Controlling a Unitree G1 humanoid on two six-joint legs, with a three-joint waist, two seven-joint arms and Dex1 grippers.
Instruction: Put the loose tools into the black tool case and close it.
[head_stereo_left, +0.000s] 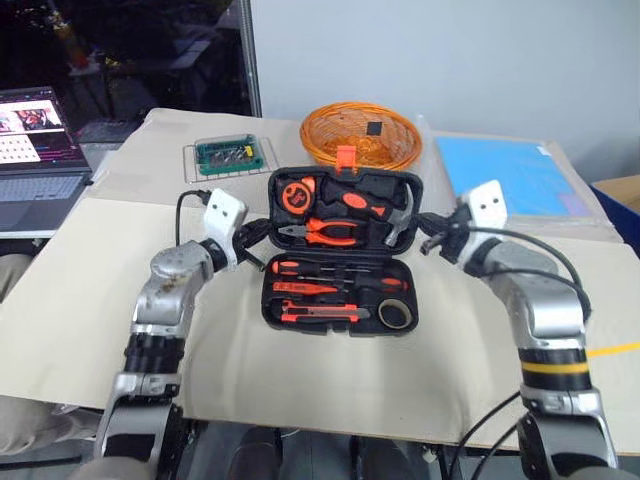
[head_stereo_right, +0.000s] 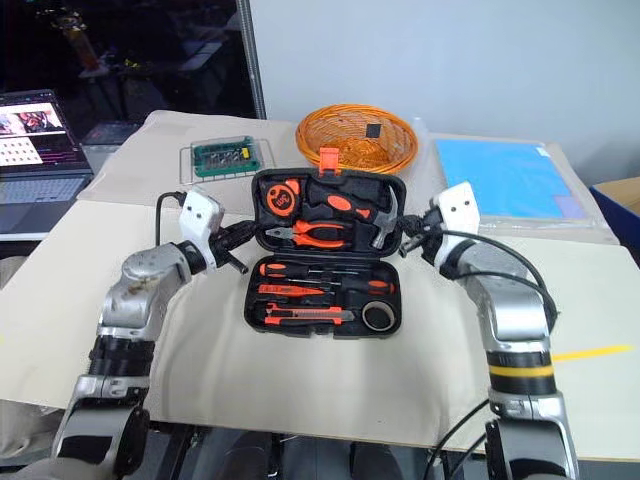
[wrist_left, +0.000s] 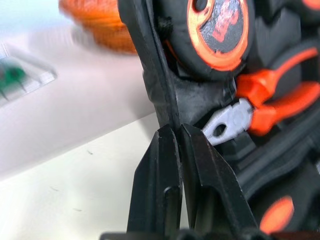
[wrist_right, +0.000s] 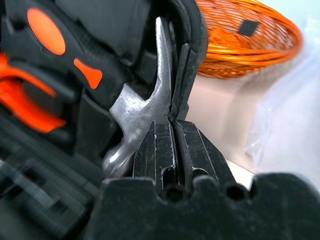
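Observation:
The black tool case (head_stereo_left: 340, 329) lies open on the table between my arms, its lid (head_stereo_left: 300, 173) tilted partly up. The lower half holds the loose tools: screwdrivers (head_stereo_left: 300, 268), a utility knife (head_stereo_left: 320, 314) and a tape roll (head_stereo_left: 397, 313). In the lid sit a tape measure, pliers (head_stereo_left: 330, 232) and a hammer. My left gripper (wrist_left: 175, 130) is shut on the lid's left edge. At the lid's right edge, beside the hammer head (wrist_right: 145, 107), my right gripper (wrist_right: 172, 122) is shut on the rim.
An orange wicker basket (head_stereo_left: 360, 135) stands just behind the case. A green circuit board on a wire rack lies at the back left and a laptop (head_stereo_left: 40, 150) further left. A blue sheet (head_stereo_left: 505, 175) lies at the back right.

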